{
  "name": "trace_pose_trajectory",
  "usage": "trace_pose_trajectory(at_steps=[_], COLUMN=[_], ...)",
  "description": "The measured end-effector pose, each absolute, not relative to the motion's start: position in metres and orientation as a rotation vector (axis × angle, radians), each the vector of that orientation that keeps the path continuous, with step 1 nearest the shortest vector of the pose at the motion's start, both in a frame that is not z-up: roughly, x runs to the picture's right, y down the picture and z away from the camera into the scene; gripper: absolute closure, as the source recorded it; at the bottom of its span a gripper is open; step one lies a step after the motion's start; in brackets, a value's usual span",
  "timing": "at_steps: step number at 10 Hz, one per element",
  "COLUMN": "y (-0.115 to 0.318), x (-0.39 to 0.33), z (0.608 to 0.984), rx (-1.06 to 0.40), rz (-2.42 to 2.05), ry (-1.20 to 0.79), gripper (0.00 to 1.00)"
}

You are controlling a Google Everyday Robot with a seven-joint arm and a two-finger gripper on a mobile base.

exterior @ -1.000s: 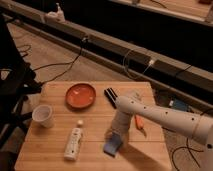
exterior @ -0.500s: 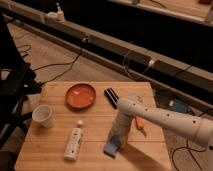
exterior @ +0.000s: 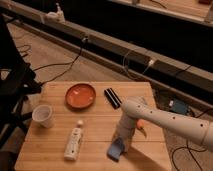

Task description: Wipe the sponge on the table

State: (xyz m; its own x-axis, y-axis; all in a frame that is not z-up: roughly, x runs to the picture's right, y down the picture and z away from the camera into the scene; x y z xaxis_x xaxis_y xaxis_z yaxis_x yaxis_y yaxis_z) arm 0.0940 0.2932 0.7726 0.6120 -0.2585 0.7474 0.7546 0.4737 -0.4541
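Sponge (exterior: 115, 150): blue, tilted, near the front edge of the table (exterior: 97, 119), pinched in the closed gripper (exterior: 122, 143) reaching down. Also: orange bowl (exterior: 80, 95), black block (exterior: 112, 97), cup (exterior: 42, 115), bottle (exterior: 73, 142) lying flat.

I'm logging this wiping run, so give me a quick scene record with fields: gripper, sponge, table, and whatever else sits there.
gripper: lowered near the table's front edge, shut on the sponge
sponge: blue, at the gripper's tip
table: light wooden planks
other items: orange bowl, black block, white cup, white bottle lying down
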Motion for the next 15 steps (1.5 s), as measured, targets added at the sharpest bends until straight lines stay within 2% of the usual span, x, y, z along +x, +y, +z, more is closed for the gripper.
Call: trace_pose_trajectory(at_steps=[4, 7, 9, 12, 15], y=[0.252, 0.221, 0.213, 0.217, 0.269], x=[0.110, 0.077, 0.052, 0.019, 0.005], z=[0.799, 0.828, 0.832, 0.815, 0.766], rx=[-0.881, -0.850, -0.820, -0.775, -0.816], rz=[-0.678, -0.712, -0.727, -0.732, -0.673], ry=[-0.610, -0.652, -0.692, -0.751, -0.796], gripper=[1.00, 1.00, 1.00, 1.00, 1.00])
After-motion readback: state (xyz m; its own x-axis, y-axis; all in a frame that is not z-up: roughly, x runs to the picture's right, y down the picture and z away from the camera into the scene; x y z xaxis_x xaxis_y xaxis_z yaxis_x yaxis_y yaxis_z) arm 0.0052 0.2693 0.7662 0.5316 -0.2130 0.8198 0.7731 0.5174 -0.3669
